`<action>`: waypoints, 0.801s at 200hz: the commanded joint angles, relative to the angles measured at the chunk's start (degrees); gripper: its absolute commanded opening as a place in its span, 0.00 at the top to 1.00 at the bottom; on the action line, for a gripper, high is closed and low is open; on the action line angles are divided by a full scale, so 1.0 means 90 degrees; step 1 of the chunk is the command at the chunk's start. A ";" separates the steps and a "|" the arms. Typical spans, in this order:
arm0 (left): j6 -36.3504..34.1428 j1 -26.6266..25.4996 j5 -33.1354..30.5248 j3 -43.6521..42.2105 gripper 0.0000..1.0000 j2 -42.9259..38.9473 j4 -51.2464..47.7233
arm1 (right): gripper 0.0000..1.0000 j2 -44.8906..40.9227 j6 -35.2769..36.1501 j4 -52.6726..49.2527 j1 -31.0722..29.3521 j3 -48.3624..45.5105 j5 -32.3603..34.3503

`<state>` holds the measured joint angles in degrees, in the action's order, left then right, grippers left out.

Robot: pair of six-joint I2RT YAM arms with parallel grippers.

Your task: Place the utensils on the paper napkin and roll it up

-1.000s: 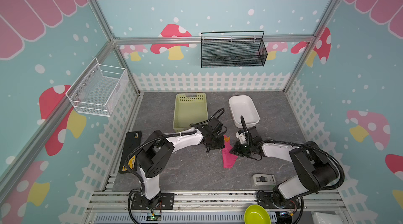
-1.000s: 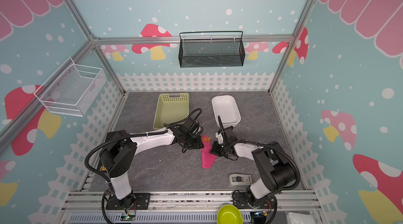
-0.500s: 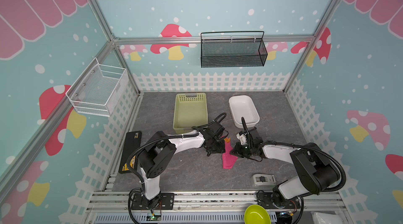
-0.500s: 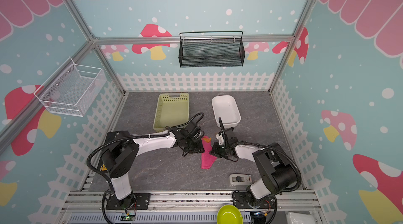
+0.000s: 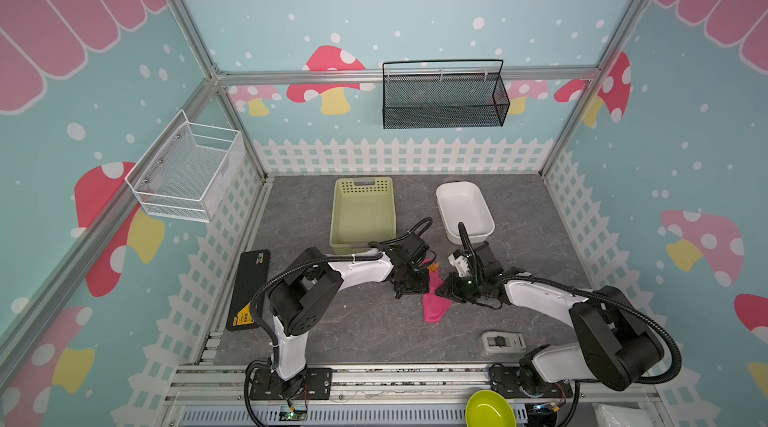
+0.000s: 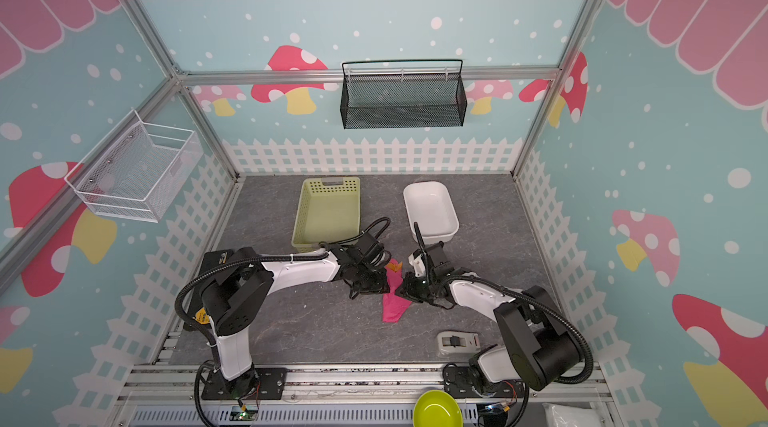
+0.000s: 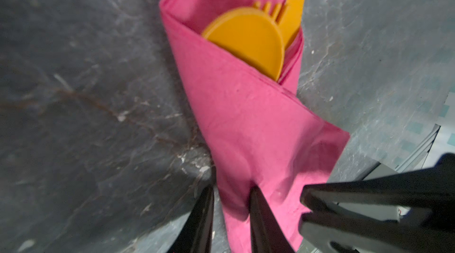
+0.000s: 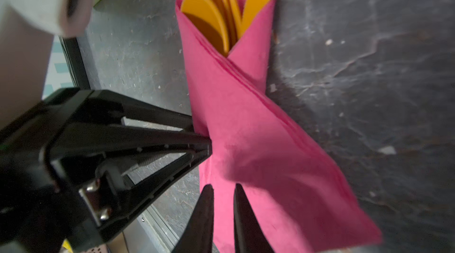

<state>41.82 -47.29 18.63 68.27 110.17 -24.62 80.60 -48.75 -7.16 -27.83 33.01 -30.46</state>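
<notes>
The paper napkin [image 5: 434, 306] is lying rolled on the tabletop [image 5: 374, 329] between the two sets of fingers, with the orange utensils [image 7: 246, 40] poking out of its open end. The left fingers [image 7: 262, 224] are standing narrowly parted, one tip on the tabletop just beside the roll and the other pressing on the napkin. The right fingers [image 8: 204, 222] are showing a slimmer gap and hovering just above the roll's opposite edge. Compared with a second ago, the left fingers are sitting closer against the roll.
</notes>
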 commanded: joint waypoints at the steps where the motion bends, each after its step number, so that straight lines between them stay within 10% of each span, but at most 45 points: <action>1: 0.0085 -0.0019 -0.0075 0.0005 0.71 0.0239 -0.0077 | 0.75 -0.0028 -0.0020 -0.0371 -0.0170 0.0085 0.0074; 91: 0.0100 -0.0023 -0.0049 0.0052 0.71 0.0281 -0.0077 | 0.63 0.0501 -0.0081 -0.0282 -0.0529 0.0055 0.0377; 160: 0.0115 -0.0027 -0.0080 0.0028 0.72 0.0243 -0.0063 | 0.76 0.0760 -0.0207 0.0177 -0.0538 -0.0182 0.0386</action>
<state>41.87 -47.29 19.07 68.53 110.56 -24.14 85.30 -49.91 -6.04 -32.05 33.39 -29.54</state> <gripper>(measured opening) 0.286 0.278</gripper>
